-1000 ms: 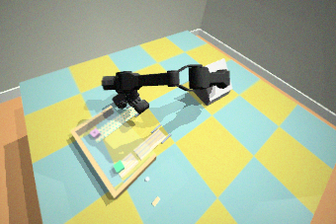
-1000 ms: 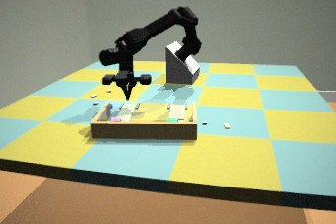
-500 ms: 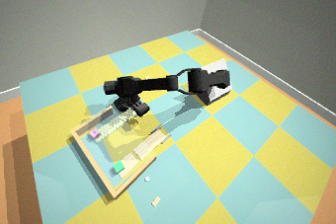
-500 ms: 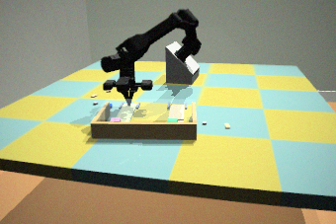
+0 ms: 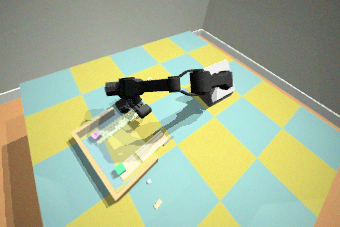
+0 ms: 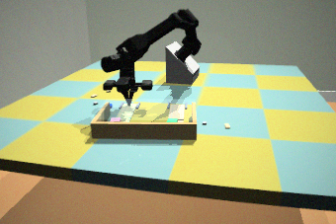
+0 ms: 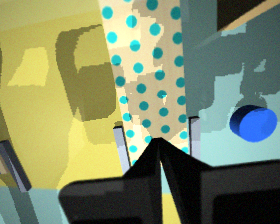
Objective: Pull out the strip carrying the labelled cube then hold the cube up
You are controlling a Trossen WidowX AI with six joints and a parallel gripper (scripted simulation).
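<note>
Grey walls stand behind a big floor (image 5: 235, 155) made of blue and yellow squares. On it sits a flat wooden tray (image 5: 92, 167) with low sides. The far end of the tray is open.

Two strips lie inside the tray, side by side. The dotted strip (image 5: 116, 125) is pale with blue dots. It runs out past the open end of the tray. A small pink cube (image 5: 95, 134) sits on this strip, deep inside the tray. The striped strip (image 5: 148, 149) lies beside it, and a green cube (image 5: 120, 169) sits near its inner end. The pictures are too blurry to show which cube has a label, or which strip is whole.

The black arm (image 5: 150, 86) reaches out from its grey base (image 5: 218, 83). It bends down toward the outer end of the dotted strip. The gripper (image 7: 160, 145) points down, and its two fingers are pressed tight together with nothing between them. In the wrist view the tip is right over the dotted strip, between two small grey posts (image 7: 120, 146) that stand on each side of the strip. I cannot tell if the tip touches the strip.

A blue round peg (image 7: 252, 122) lies just beside the strip. A tiny white bit (image 5: 148, 182) and a small tan block (image 5: 158, 203) lie on the floor outside the tray.
</note>
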